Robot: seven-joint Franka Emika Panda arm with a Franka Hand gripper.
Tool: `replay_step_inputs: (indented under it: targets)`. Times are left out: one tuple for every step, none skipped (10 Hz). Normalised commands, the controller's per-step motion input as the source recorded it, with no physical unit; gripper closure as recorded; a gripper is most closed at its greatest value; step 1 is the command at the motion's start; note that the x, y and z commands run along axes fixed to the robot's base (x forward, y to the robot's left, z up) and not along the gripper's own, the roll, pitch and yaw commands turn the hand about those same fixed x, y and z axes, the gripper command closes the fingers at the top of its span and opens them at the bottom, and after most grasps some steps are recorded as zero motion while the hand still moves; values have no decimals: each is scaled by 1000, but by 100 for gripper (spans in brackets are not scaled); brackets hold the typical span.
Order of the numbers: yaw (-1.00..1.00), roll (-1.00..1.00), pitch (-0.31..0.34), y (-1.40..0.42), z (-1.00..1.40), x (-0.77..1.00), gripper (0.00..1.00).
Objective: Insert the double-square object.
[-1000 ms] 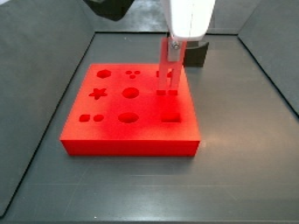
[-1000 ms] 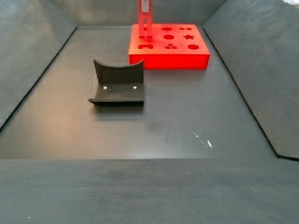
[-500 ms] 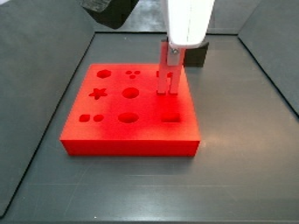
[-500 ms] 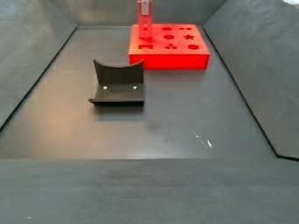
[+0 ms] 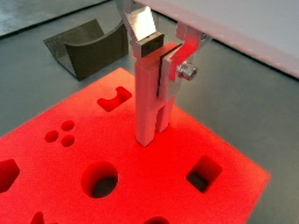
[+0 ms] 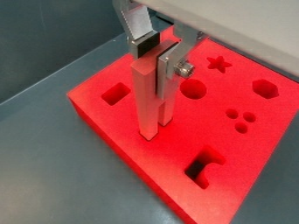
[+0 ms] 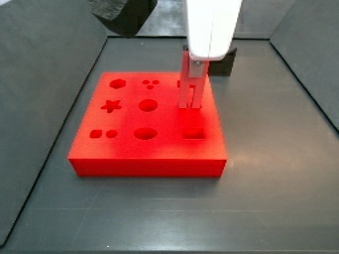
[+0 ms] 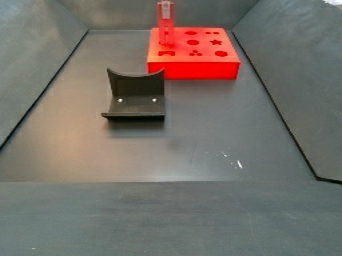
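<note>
My gripper (image 5: 162, 54) is shut on the double-square object (image 5: 152, 105), a thin red peg of two parallel bars, and holds it upright. Both also show in a wrist view, the gripper (image 6: 159, 54) on the peg (image 6: 149, 101). The peg's lower end meets the top of the big red block (image 5: 222, 131) with shaped holes. I cannot tell how deep it sits. In a side view the gripper (image 7: 195, 62) holds the peg (image 7: 189, 89) over the block's (image 7: 146, 134) far right part. In a side view the peg (image 8: 166, 25) stands at the block's (image 8: 201, 62) left side.
A dark grey curved holder (image 8: 134, 95) stands on the grey floor apart from the block; it also shows in a wrist view (image 5: 87, 48). The block's top has star, round, hexagon and square holes (image 6: 117, 92). Grey walls enclose the floor (image 8: 174, 170).
My gripper has moved down a little with the peg, bringing the peg's lower end closer into the block's top. The block and the holder have not moved.
</note>
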Motion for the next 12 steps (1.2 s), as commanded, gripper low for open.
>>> replay_step_inputs:
  targets:
    - [0, 56, 0, -49, -83, 0, 100]
    - [0, 64, 7, -3, -149, 94, 100]
    - [0, 37, 0, 0, -280, 83, 100]
    - [0, 0, 0, 0, -446, 100, 100]
    - [0, 0, -11, 6, -531, 106, 100]
    - [0, 0, -13, 17, -591, 123, 100]
    - [0, 0, -14, 17, -583, 134, 100]
    - [0, 0, -13, 0, -534, 100, 100]
    - [0, 0, -21, 0, -403, 0, 100]
    - [0, 13, 0, 0, -171, 0, 100]
    - [0, 0, 0, 0, 37, 0, 100]
    - [0, 0, 0, 0, 0, 0, 100]
